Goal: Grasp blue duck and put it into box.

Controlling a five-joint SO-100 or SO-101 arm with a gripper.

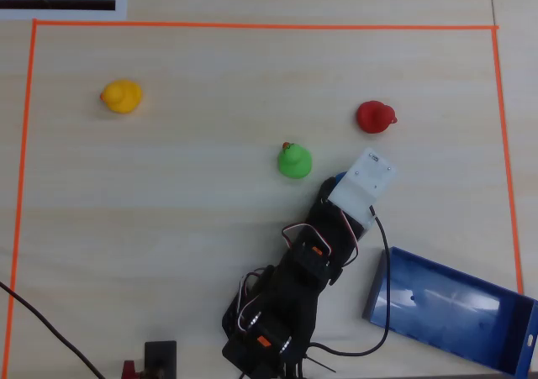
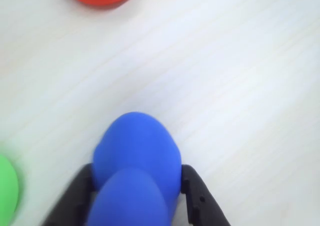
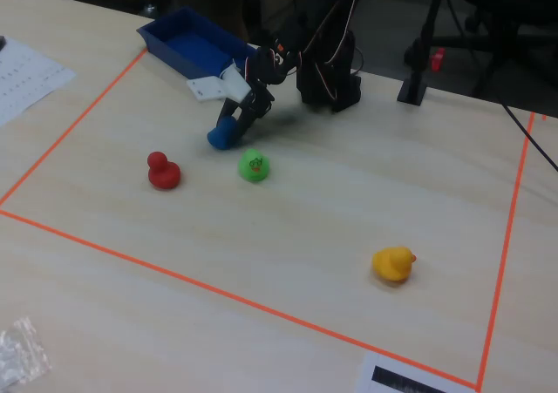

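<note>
The blue duck [image 2: 136,156] sits between my gripper's [image 2: 137,172] two black fingers, which touch it on both sides. In the overhead view only a sliver of the blue duck [image 1: 339,177] shows under the white wrist camera mount, near the gripper [image 1: 340,181]. In the fixed view the duck [image 3: 221,135] is low at the table, held in the gripper [image 3: 232,128]. The blue box [image 1: 380,288] lies at the lower right of the overhead view, just right of the arm. In the fixed view the box [image 3: 159,39] is behind the gripper.
A green duck [image 1: 294,160] stands close to the gripper's left in the overhead view. A red duck [image 1: 374,117] is beyond the gripper and a yellow duck [image 1: 123,96] is far left. Orange tape [image 1: 252,26] borders the work area. A cable [image 1: 382,253] runs beside the box.
</note>
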